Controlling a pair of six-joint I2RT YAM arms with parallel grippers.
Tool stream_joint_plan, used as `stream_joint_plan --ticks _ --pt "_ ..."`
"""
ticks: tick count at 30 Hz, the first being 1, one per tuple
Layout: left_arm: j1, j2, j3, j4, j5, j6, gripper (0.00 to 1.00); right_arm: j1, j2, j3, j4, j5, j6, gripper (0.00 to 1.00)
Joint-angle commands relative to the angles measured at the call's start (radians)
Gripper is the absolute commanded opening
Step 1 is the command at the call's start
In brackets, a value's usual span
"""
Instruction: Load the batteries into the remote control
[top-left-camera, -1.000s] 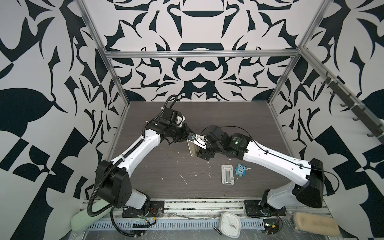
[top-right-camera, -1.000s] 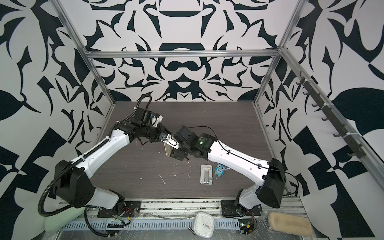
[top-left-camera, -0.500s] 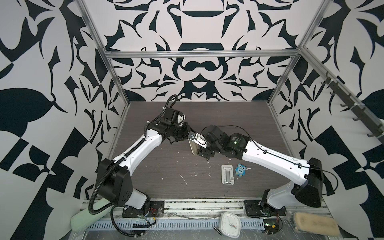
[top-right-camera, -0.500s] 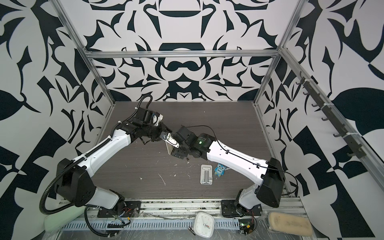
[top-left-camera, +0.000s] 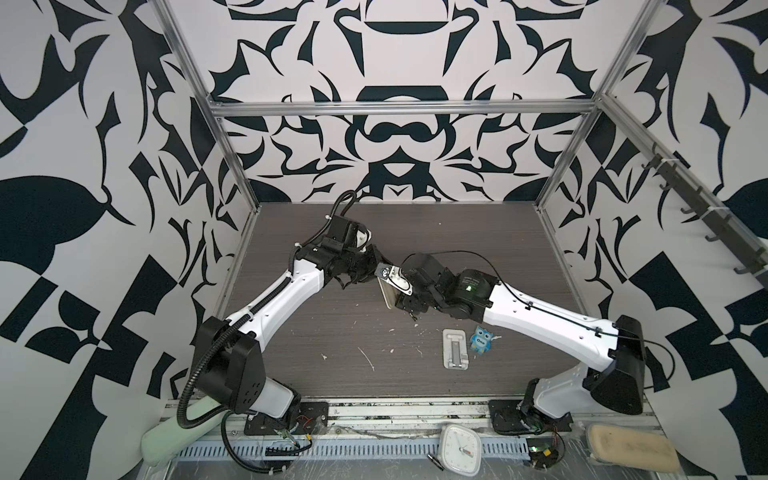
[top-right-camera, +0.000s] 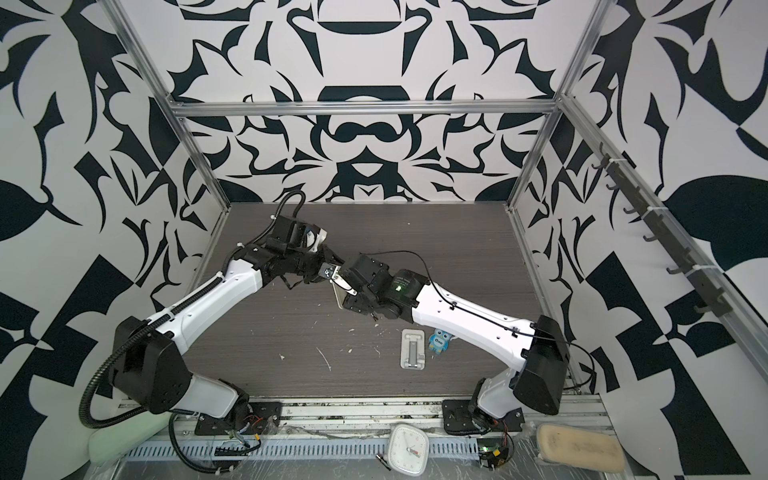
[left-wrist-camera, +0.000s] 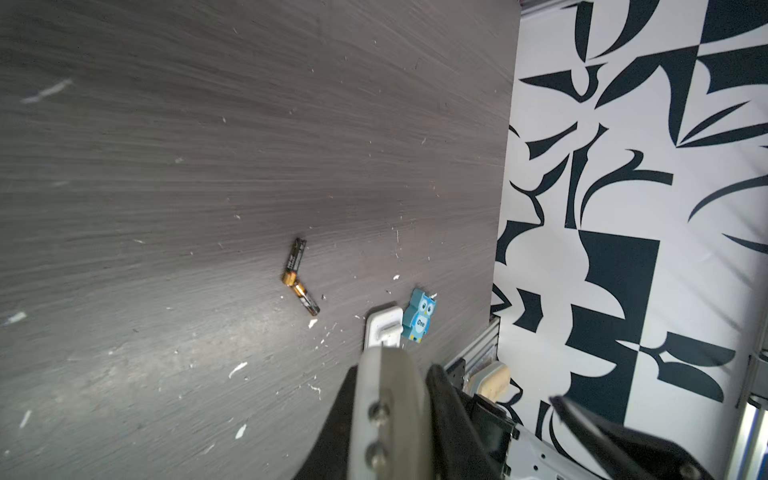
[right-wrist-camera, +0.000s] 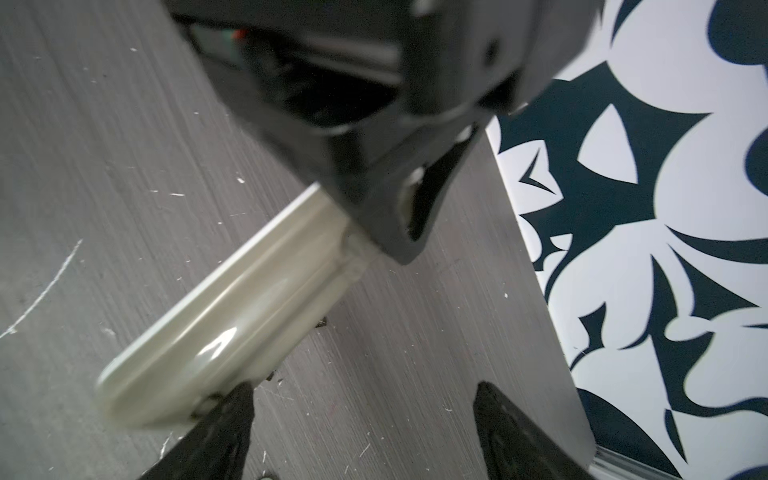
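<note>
Compared with a second ago, the right fingers (right-wrist-camera: 224, 432) are sitting slightly closer in against the remote control (right-wrist-camera: 232, 316). The left fingers (right-wrist-camera: 374, 216) and the items on the worktop (top-left-camera: 324, 332) are lying where they were.

Right fingers are standing wide apart and gripping nothing. One tip is touching or just beside the lower end of the remote control; which of the two cannot be told. The other tip is hanging well clear over bare worktop.

Left fingers are clamping the upper end of the remote control and holding it tilted, with its beige back facing the right wrist camera. They are covering that end of the casing. Whether the lower end is resting on the worktop cannot be told.

The batteries (left-wrist-camera: 300, 274) are lying loose on the worktop in the left wrist view, meeting at one end in a V. They are lying near the slotted stand (left-wrist-camera: 380, 328) but apart from it. In both top views the right arm is overhanging that patch, so they are not showing clearly there.

A blue owl figure (top-left-camera: 482, 338) is lying just beside the stand. White flecks are lying scattered over the worktop. A square white clock (top-left-camera: 460, 445) and a beige pad (top-left-camera: 631, 446) are lying on the front rail, well apart from the fingers.
</note>
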Motion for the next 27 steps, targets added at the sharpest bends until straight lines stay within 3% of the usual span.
stream_joint_plan --ticks 1,5,20,27 --pt "-0.020 0.013 0.032 -0.041 0.051 -0.010 0.03 -0.004 0.014 0.013 0.063 0.100 0.000 0.84" --pt "-0.020 0.019 0.038 -0.058 0.041 -0.003 0.03 -0.004 0.004 0.016 0.066 0.114 0.002 0.84" --pt "-0.006 -0.006 -0.008 -0.070 0.098 0.087 0.02 -0.003 -0.143 -0.088 -0.027 -0.339 0.083 0.93" --pt "-0.006 -0.034 -0.045 0.005 0.199 0.090 0.01 -0.004 -0.129 -0.081 -0.014 -0.366 0.124 0.93"
